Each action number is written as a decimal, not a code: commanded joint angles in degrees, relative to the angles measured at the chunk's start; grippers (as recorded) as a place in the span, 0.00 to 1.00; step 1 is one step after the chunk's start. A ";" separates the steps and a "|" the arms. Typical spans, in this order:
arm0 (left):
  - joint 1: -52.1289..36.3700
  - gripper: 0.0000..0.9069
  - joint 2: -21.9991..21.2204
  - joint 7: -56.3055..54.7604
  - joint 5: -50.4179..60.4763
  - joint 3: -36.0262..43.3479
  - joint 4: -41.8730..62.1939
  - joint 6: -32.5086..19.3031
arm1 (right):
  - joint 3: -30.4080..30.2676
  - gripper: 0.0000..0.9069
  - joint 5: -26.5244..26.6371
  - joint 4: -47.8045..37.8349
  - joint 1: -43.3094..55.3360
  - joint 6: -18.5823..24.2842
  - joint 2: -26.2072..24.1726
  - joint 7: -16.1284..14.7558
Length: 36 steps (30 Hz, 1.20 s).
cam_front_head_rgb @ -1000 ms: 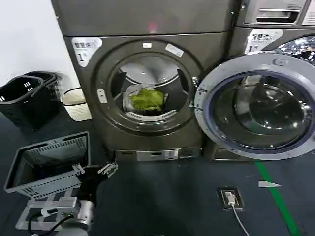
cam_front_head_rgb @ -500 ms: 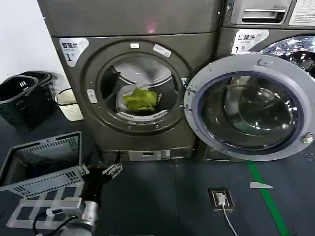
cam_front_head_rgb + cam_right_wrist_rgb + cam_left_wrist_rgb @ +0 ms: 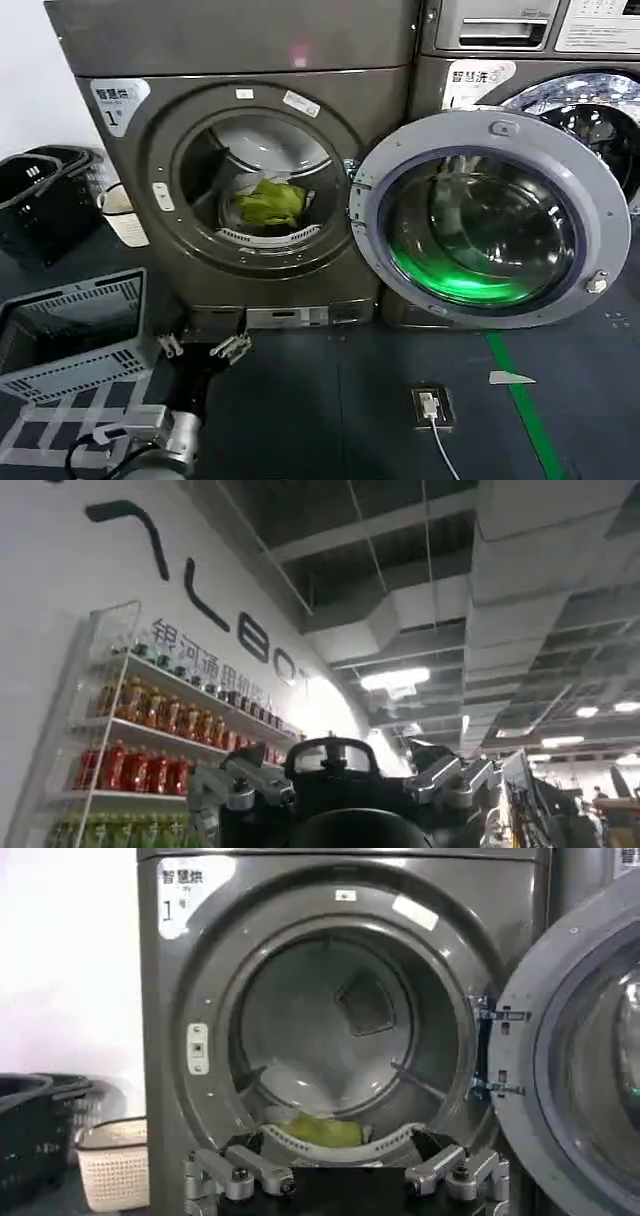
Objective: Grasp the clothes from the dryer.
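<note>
The dryer (image 3: pixel 120 250) is a dark bronze-grey machine with a white "1" label, and its porthole stands open. Inside the steel drum lie the clothes (image 3: pixel 268 203), a small yellow-green bundle with a bit of white cloth. In the left wrist view the clothes (image 3: pixel 325 1131) show low in the dryer (image 3: pixel 165 1038), just behind the porthole's lip. My left gripper (image 3: pixel 200 346) is open and empty, low above the floor and well short of the porthole. Its fingers (image 3: pixel 232 1174) spread wide in front of the machine. My right gripper (image 3: pixel 340 785) is open, pointing up at the ceiling.
The round door (image 3: pixel 490 215) is swung out to the right, in front of the neighbouring machine (image 3: pixel 520 60). A grey basket (image 3: pixel 70 335) sits on the floor to the left of my left arm. Black baskets (image 3: pixel 40 200) and a white one (image 3: pixel 125 215) stand by the wall. A floor socket (image 3: pixel 430 405) lies to the right.
The dryer, door and baskets have slid left in the head view and look a little nearer. A green glow now shows in the door glass. The left gripper stays open.
</note>
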 commanded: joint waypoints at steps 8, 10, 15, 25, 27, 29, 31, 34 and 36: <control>-0.13 1.00 0.00 1.28 0.07 -0.11 0.16 -0.22 | 0.11 1.00 2.51 0.08 0.07 2.88 0.32 -0.69; -0.19 1.00 -0.01 1.36 0.06 -0.13 0.22 -0.23 | 0.11 1.00 2.52 0.02 0.06 2.82 0.30 -0.85; -0.53 1.00 -0.04 1.47 0.01 -0.27 0.34 -0.22 | 0.04 1.00 2.68 0.06 0.14 3.03 0.28 -0.84; -0.54 1.00 0.16 1.66 -0.10 -0.76 0.15 -0.15 | 0.00 1.00 2.68 0.17 0.12 3.20 0.38 -1.24; -0.46 1.00 0.23 1.66 -0.14 -0.85 0.00 -0.15 | 0.01 1.00 2.67 0.16 0.07 3.24 0.39 -1.29; -0.33 1.00 0.27 1.66 -0.11 -0.80 -0.12 -0.16 | -0.04 1.00 2.64 0.18 0.04 3.32 0.36 -1.41; -0.24 1.00 0.27 1.66 -0.10 -0.69 -0.18 -0.15 | -0.08 1.00 2.63 0.24 -0.02 3.41 0.37 -1.47; -0.22 1.00 0.27 1.67 -0.07 -0.71 -0.07 -0.18 | -0.28 1.00 2.58 0.26 -0.02 3.51 0.45 -1.43; -0.11 1.00 0.25 1.67 -0.08 -0.83 -0.18 -0.15 | -0.37 1.00 2.60 0.41 -0.01 3.58 0.59 -1.46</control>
